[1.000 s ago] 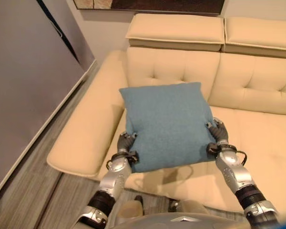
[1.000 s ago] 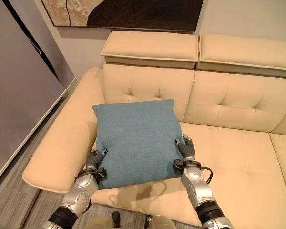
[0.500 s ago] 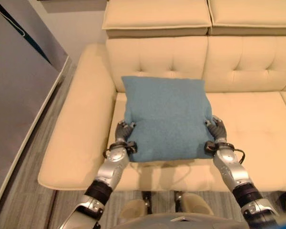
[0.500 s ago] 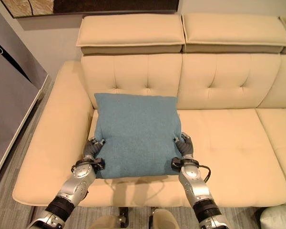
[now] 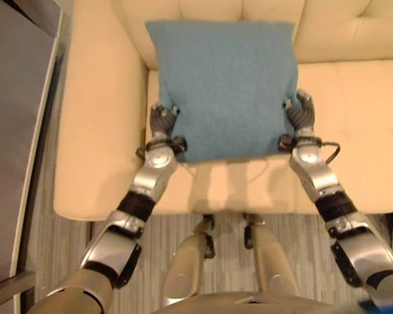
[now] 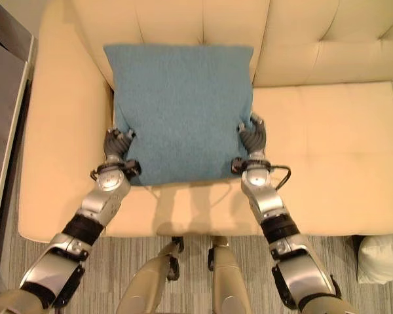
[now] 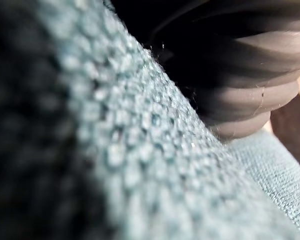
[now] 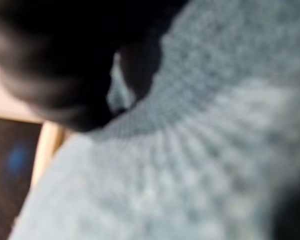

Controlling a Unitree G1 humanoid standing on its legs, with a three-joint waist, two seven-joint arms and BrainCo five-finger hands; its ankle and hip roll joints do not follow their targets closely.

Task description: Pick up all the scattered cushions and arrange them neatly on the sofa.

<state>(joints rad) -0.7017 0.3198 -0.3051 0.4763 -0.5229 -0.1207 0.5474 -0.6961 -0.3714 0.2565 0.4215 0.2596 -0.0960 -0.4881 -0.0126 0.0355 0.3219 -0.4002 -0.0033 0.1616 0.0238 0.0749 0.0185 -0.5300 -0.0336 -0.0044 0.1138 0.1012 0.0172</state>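
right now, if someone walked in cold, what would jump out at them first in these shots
The big blue cushion would catch the eye first, held over the left end of the cream sofa, its top edge up by the backrest. Next come the two hands pressed against its lower sides, the left hand and the right hand. A white cushion sits on the striped floor by the sofa's front, on the robot's right.

Grey striped floor [image 6: 340,252] runs along a grey panel [image 5: 10,131] (at the left).
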